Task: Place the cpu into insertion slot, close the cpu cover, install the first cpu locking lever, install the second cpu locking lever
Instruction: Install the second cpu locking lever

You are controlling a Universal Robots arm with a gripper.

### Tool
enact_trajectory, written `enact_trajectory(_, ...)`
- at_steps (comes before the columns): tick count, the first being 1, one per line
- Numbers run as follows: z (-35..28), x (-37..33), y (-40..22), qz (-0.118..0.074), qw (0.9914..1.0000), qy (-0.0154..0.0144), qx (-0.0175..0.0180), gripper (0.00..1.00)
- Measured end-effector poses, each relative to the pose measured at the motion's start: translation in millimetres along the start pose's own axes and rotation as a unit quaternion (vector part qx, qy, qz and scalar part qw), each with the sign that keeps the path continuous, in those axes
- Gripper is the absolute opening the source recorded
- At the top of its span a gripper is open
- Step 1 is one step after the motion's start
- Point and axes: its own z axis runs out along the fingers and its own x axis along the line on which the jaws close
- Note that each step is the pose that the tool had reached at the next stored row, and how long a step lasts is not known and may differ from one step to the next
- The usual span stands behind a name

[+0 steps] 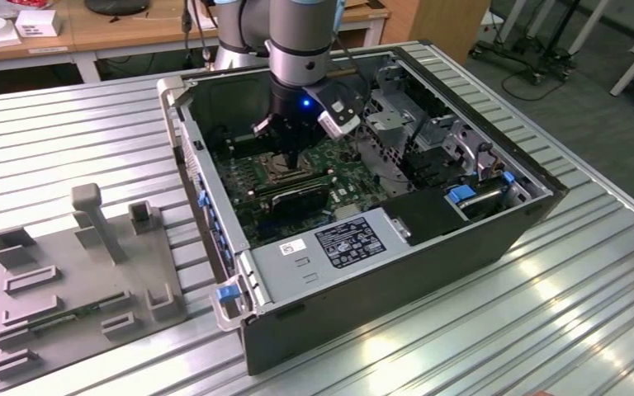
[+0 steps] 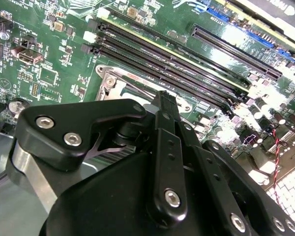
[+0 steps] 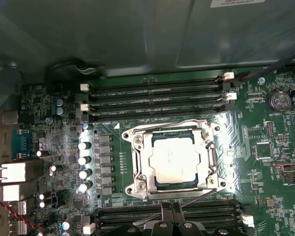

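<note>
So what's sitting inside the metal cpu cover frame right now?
The cpu shows through the cpu cover cut-out in the first wrist view. The insertion slot beneath is covered.

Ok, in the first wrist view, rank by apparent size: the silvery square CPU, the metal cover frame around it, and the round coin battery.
Largest to smallest:
1. Silvery metal cover frame
2. Silvery-grey square CPU
3. Round coin battery

My end effector [image 2: 167, 105] is black; the cpu [image 3: 173, 161] is silvery-grey, its cpu cover [image 3: 174, 135] silver, the motherboard [image 3: 265, 147] green.
</note>
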Motion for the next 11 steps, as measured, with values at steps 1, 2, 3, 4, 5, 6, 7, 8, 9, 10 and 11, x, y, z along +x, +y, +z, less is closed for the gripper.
enact_trajectory(1, 0.3, 0.0, 0.0, 0.0, 1.0, 0.0, 0.0, 0.11)
enact_trajectory(2, 0.6, 0.1, 0.0, 0.0, 1.0, 0.0, 0.0, 0.11)
enact_trajectory(3, 0.9, 0.2, -0.1, 0.0, 1.0, 0.0, 0.0, 0.11)
enact_trajectory(4, 1.2, 0.3, -0.1, 0.0, 1.0, 0.0, 0.0001, 0.11)
enact_trajectory(5, 1.5, 0.3, -0.1, 0.0, 1.0, 0.0, 0.0003, 0.11)
enact_trajectory(6, 1.9, 0.4, -0.2, 0.0, 1.0, 0.0, 0.0005, 0.11)
enact_trajectory(7, 2.3, 0.5, -0.2, 0.0, 1.0, -0.0001, 0.0006, 0.11)
enact_trajectory(8, 2.6, 0.6, -0.2, 0.0, 1.0, -0.0001, 0.0008, 0.11)
enact_trajectory(9, 2.9, 0.6, -0.2, 0.0, 1.0, -0.0001, 0.0011, 0.11)
enact_trajectory(10, 2.9, 0.7, -0.3, 0.0, 1.0, 0.0, 0.0013, 0.11)
enact_trajectory(11, 2.9, 0.7, -0.3, 0.0, 1.0, 0.0, 0.0013, 0.11)
